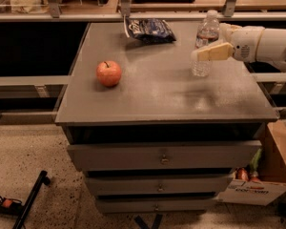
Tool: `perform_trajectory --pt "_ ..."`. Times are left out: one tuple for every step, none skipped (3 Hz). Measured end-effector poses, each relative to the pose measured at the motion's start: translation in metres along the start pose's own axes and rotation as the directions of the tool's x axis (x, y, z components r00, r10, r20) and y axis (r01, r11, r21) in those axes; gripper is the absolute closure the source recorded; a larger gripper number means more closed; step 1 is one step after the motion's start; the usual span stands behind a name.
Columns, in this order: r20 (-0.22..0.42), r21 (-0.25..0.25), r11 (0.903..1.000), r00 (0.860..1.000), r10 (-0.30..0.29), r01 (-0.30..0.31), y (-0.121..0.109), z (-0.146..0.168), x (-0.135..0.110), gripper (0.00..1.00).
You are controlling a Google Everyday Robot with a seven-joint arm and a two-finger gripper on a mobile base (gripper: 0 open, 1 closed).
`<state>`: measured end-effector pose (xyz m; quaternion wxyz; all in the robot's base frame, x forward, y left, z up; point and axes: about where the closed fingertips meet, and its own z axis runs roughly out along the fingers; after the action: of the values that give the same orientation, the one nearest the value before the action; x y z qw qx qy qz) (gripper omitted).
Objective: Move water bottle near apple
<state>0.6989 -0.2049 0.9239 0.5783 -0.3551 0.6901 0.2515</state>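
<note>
The water bottle (201, 67), clear with a white cap, stands upright on the right side of the grey cabinet top (167, 94). My gripper (203, 45) reaches in from the right and is still wide open at the bottle's middle; the near finger (213, 52) crosses in front of it and the other lies behind it. The bottle's base looks to rest on the top. The red-orange apple (108, 73) sits on the left side of the top, well apart from the bottle.
A dark blue crinkled snack bag (149, 30) lies at the back middle of the top. A shelf rail (133, 16) runs behind the cabinet. Drawers (164, 155) face front. A cardboard box (271, 175) stands on the floor at right.
</note>
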Motion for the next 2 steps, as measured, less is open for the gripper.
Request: perform_trajectory --pt "0.022 0.015 0.9998 1.000 -0.013 0.013 -0.0079 0.0027 -0.0005 0.17" --pt "0.029 0.026 0.9993 0.999 -0.030 0.029 -0.0106 0.0030 -0.0006 0.41"
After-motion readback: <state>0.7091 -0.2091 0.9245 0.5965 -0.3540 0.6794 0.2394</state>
